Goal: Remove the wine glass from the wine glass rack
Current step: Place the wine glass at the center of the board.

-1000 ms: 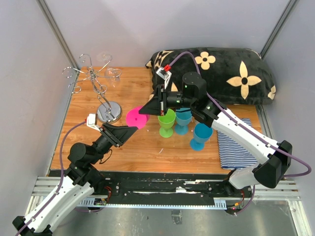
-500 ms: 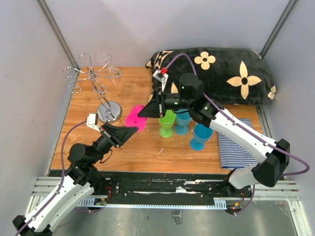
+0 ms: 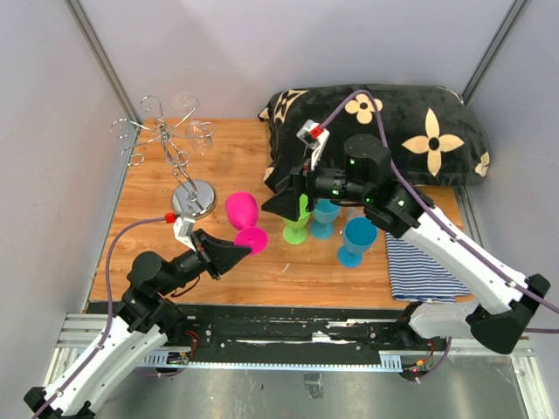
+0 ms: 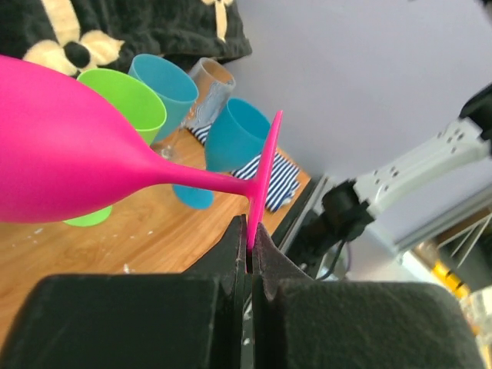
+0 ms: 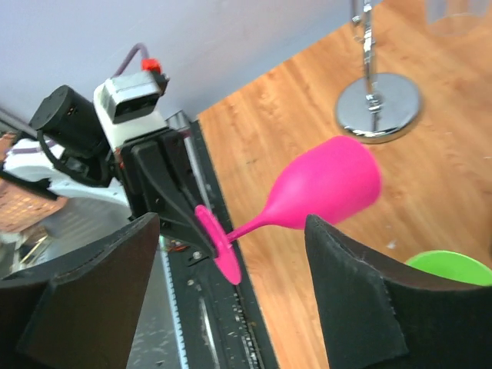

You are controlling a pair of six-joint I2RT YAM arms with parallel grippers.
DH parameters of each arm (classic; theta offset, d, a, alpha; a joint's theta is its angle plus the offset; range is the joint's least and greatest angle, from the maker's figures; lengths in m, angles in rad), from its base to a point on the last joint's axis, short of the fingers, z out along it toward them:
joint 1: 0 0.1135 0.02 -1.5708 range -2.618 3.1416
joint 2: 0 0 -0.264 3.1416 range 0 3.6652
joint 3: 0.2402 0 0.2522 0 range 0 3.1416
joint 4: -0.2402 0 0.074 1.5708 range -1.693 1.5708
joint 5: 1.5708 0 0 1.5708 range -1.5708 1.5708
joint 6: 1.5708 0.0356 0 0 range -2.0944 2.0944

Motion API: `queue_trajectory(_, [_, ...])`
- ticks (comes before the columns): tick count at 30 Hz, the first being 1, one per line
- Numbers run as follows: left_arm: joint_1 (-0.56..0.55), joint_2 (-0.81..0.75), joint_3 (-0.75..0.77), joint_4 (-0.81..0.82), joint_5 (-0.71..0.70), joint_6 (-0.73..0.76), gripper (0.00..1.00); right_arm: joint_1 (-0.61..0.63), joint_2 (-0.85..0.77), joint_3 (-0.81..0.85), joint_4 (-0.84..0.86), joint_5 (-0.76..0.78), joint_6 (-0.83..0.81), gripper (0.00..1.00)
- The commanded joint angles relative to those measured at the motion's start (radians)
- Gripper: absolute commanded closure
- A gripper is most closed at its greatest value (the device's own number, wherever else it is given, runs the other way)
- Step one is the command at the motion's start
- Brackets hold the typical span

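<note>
Left pincer (image 4: 249,244) is clamped on the thin foot edge of the pink wine glass (image 4: 61,169), tilted near the wine glass rack (image 3: 193,199). Right pincer (image 3: 281,206) is apart. I judge the glass light and slippery; the stem is the safer hold.

The right gripper (image 3: 279,205) has drawn back from the bright pink plastic wine glass (image 3: 242,211), which now leans over, its foot pinched edgewise in the left gripper (image 3: 247,247).
</note>
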Motion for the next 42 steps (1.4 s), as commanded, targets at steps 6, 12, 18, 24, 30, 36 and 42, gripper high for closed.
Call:
queue_trajectory(6, [-0.002, 0.06, 0.017, 0.057, 0.44, 0.513, 1.0, -0.184, -0.09, -0.003, -0.111, 0.107, -0.036, 0.2])
queue_trajectory(12, [-0.002, 0.123, 0.021, 0.054, 0.691, 0.667, 0.99, -0.239, -0.045, 0.011, -0.151, -0.122, -0.038, 0.19])
queue_trajectory(18, [-0.002, 0.085, -0.009, 0.146, 0.729, 0.619, 1.0, -0.238, 0.075, 0.08, -0.259, -0.318, -0.01, 0.18])
queue_trajectory(24, [-0.002, 0.014, -0.017, 0.122, 0.702, 0.588, 1.0, -0.21, 0.163, 0.092, -0.302, -0.469, -0.003, 0.3])
queue_trajectory(30, [-0.002, 0.002, -0.017, 0.093, 0.683, 0.59, 0.99, -0.163, 0.187, 0.102, -0.302, -0.554, -0.002, 0.34])
queue_trajectory(36, [-0.002, 0.015, -0.003, 0.069, 0.68, 0.606, 1.0, -0.163, 0.16, 0.094, -0.324, -0.367, -0.022, 0.32])
queue_trajectory(42, [-0.002, 0.008, 0.01, 0.042, 0.685, 0.611, 1.0, -0.212, 0.096, 0.084, -0.347, 0.001, 0.002, 0.28])
